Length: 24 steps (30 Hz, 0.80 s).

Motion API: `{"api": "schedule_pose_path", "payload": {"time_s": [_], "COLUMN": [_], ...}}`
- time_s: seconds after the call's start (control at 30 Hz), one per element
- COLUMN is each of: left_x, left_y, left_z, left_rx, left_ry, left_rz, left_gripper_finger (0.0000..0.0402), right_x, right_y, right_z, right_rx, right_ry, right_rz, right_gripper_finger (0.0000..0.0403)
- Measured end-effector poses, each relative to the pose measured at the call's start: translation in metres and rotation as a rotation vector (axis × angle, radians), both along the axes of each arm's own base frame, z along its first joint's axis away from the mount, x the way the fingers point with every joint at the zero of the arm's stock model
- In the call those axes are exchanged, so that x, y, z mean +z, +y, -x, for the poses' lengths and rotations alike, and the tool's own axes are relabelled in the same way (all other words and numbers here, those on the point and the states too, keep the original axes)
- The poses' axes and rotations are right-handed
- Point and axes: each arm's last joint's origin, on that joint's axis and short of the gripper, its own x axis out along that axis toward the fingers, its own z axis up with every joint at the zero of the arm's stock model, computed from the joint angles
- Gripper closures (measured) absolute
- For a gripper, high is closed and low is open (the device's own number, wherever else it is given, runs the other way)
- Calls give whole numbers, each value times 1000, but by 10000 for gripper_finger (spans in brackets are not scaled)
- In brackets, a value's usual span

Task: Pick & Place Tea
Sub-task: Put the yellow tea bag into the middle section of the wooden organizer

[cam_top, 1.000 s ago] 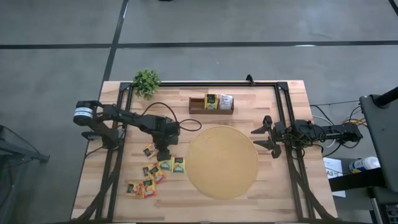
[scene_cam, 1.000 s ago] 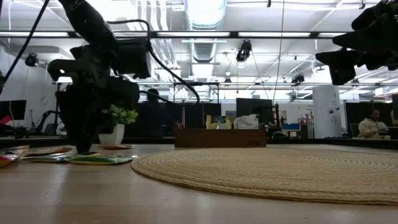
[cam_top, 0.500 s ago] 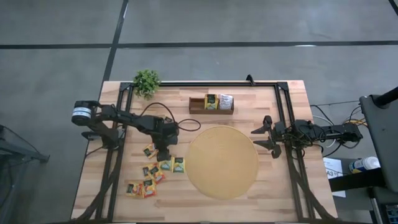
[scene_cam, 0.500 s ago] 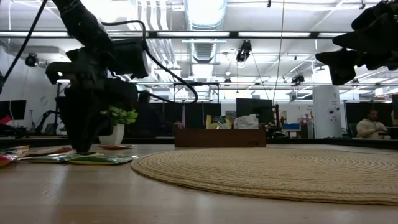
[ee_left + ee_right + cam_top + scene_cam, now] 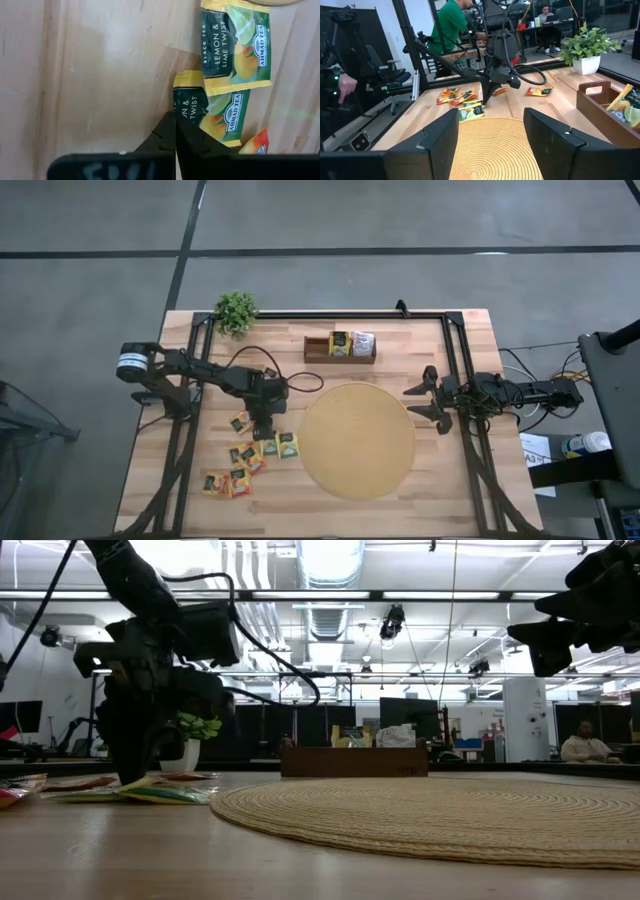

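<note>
Several tea sachets lie flat on the table left of the round woven mat [image 5: 358, 440]. My left gripper [image 5: 264, 434] stands over them, pointing steeply down, shut on a yellow-green sachet [image 5: 215, 112]. A second yellow-green sachet [image 5: 235, 47] lies just beyond it, and an orange-red one [image 5: 255, 142] shows beside it. Two more sachets [image 5: 350, 343] stand upright in the brown wooden tray [image 5: 318, 350]. My right gripper [image 5: 425, 402] waits open and level, right of the mat, with nothing between its fingers. My left gripper pinches the yellow-green sachet by one edge [image 5: 181, 107], close to a corner, between its two fingertips [image 5: 165, 135]. The fingers come from above, slanting down. The pinched edge is tipped up a little [image 5: 140, 784]; the rest of the sachet lies on the table.
A potted plant [image 5: 236, 312] stands at the far left corner. A dark frame [image 5: 330, 315] runs along the table's far and side edges. Loose sachets [image 5: 226, 482] lie toward the near left. Beyond the table a person [image 5: 451, 25] stands in the room.
My left gripper has shut over the yellow-green sachet without leaving its place. The sachet's edge at the fingertips has tipped up slightly while the rest has stayed on the table.
</note>
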Motion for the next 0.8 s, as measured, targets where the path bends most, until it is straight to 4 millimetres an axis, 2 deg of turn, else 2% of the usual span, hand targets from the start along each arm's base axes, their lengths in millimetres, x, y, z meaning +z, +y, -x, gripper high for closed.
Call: {"api": "schedule_pose_path", "payload": {"time_s": [0.13, 0.57, 0.8], "left_x": [12, 54, 72], "left_y": [0, 6, 9], "left_z": [3, 5, -4], "left_rx": [6, 55, 77], "left_ry": [-18, -68, -104], "left_rz": [-8, -204, -289], "left_gripper_finger": [401, 401, 401], "right_x": [0, 0, 0], "right_y": [0, 0, 0], "right_z": [0, 0, 0], "right_rx": [0, 0, 0], "right_ry": [0, 0, 0], "right_rz": [0, 0, 0], "right_gripper_finger": [181, 181, 181]}}
